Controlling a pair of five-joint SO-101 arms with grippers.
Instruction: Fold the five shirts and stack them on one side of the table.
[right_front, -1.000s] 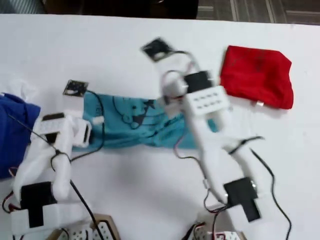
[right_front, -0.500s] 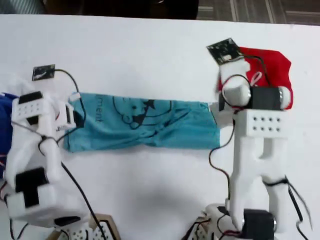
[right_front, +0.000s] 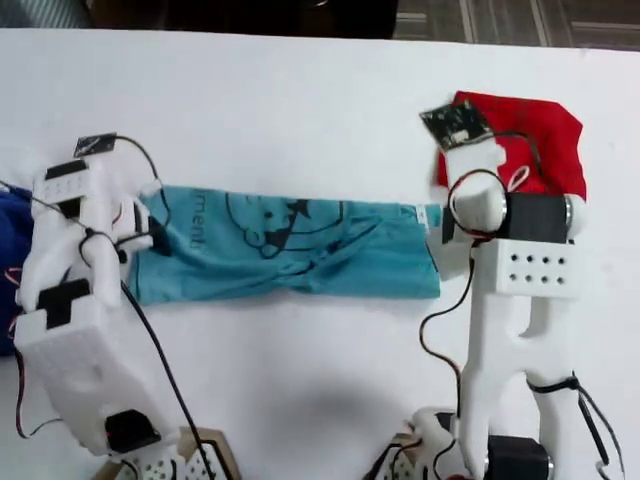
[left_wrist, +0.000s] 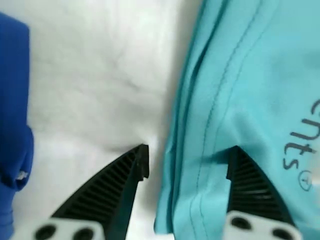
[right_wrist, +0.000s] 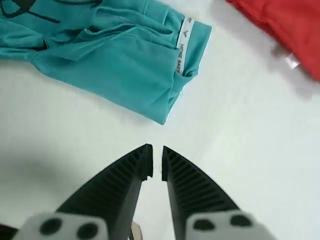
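Task early-to-mid, judged from layout. Red shirt (right_front: 530, 140) sits as a compact folded bundle at about 2 o'clock on the tabletop (right_front: 300, 90); it reads as done and is likely the start of the stack. Teal shirt (right_front: 290, 250) is the one in hand: it lies flat across the tabletop centre as a long narrow band running from 9 o'clock to 3 o'clock, sides already turned in, print facing up, and well apart from the red one except at its 3 o'clock end, which comes near it. The band is not yet folded crosswise and not yet stacked. Blue shirt (left_wrist: 12, 90) lies at the 9 o'clock edge, just beside the teal band's end and partly behind the left arm (right_front: 75, 290); it looks bunched, probably unfolded, hard to be sure. Three shirts are countable against the five asked for, so most of the work is left. Left jaws are released and wide, straddling the 9 o'clock hem of the teal shirt, one finger over bare tabletop and the other over the fabric, nothing pinched. Right arm (right_front: 520, 270) is at the 3 o'clock end; right jaws are clenched nearly together on nothing, over bare tabletop just off the corner with the neck label (right_wrist: 184, 37). Likely next: grip both ends, fold the band across, carry it to the red bundle.
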